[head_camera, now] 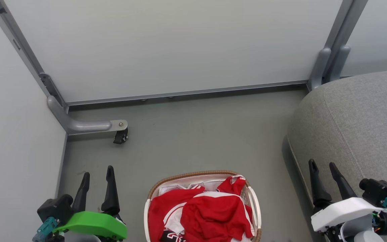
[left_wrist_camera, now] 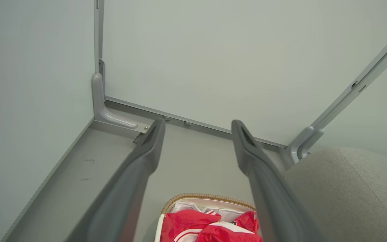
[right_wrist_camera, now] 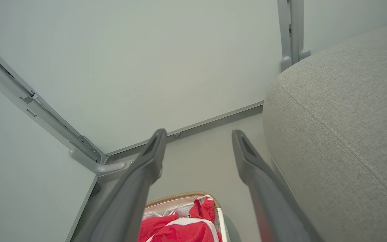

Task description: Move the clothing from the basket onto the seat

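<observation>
Status: task not started, as far as the views show.

- Clothing (head_camera: 210,211): red jerseys with white panels, heaped inside the basket (head_camera: 193,174), one piece draped up against the far right rim. White liner (head_camera: 180,186) shows behind the heap at the far side.
- Basket: stands on the grey floor (head_camera: 197,134), between the two arms, close to the lower edge of the head view.
- Seat (head_camera: 364,114): to the robot's right, apart from the basket. No red cloth on the part in view.
- Left claw (head_camera: 98,170): released, fingers spread, nothing between them, hanging left of the basket.
- Right claw (head_camera: 321,163): released likewise, empty, in front of the seat's near edge.

Judgement: every garment remains to be moved, and a first grasp into the heap comes next.
</observation>
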Robot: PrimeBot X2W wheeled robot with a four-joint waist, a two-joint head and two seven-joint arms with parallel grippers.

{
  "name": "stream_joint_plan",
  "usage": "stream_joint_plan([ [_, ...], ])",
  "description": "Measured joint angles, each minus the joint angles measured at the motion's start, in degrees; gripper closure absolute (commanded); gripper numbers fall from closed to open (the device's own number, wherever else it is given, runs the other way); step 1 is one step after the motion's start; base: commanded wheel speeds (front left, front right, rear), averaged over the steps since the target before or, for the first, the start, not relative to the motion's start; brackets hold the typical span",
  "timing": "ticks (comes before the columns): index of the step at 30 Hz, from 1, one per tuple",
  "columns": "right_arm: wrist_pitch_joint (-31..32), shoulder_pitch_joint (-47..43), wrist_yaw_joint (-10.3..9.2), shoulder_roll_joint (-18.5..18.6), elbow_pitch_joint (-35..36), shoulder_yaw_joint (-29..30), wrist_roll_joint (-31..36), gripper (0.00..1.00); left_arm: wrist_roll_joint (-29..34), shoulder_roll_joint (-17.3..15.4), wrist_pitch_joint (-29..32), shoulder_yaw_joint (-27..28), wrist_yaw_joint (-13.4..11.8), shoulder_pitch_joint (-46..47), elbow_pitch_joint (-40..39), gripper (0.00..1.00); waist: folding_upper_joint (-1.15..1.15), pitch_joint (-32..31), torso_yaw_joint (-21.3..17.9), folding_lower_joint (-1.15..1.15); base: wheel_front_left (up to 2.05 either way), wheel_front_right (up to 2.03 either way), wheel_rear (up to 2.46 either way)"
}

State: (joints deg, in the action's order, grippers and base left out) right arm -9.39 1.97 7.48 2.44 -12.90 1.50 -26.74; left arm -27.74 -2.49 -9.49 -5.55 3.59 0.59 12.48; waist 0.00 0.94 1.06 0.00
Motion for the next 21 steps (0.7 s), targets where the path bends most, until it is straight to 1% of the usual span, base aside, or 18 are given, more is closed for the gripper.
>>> stream_joint_plan([
  [21,-2.8,-0.3,0.0,0.2,-0.1,-0.6,10.8,0.0,9.8,-0.1,-2.7,-1.0,-0.6,-0.4,1.1,0.0,0.0,0.2,0.3,0.0,0.0,0.0,0.0],
])
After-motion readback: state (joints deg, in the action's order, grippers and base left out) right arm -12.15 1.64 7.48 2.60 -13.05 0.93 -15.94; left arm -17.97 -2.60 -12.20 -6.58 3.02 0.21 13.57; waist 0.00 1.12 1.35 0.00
